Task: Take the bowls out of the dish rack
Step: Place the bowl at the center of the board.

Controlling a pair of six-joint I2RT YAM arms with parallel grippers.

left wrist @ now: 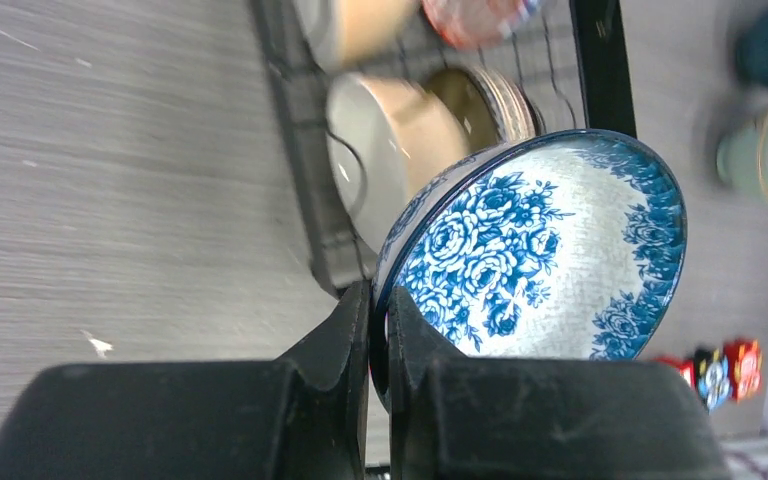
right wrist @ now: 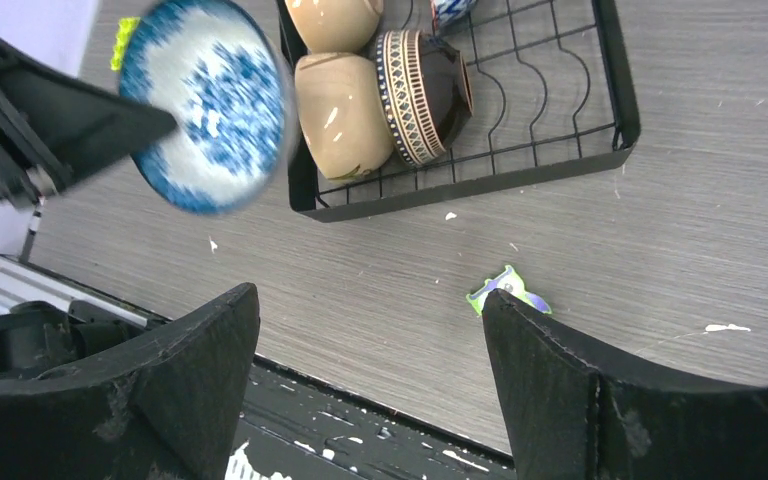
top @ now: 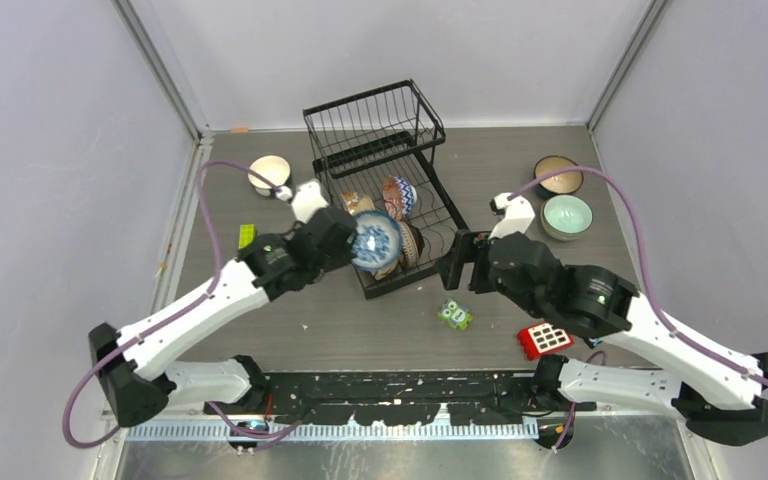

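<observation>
The black wire dish rack stands at the table's middle back. My left gripper is shut on the rim of a blue-patterned white bowl, which hangs tilted over the rack's near left corner. In the lower tray remain a reddish patterned bowl, two cream bowls and a dark brown patterned bowl. My right gripper is open with nothing between its fingers, just right of the rack, above bare table. A cream bowl, a dark teal bowl and a mint bowl sit on the table.
A green toy lies in front of the rack, below my right gripper. A red toy block sits near the right arm. A small yellow-green block lies by the left arm. Walls close in on both sides.
</observation>
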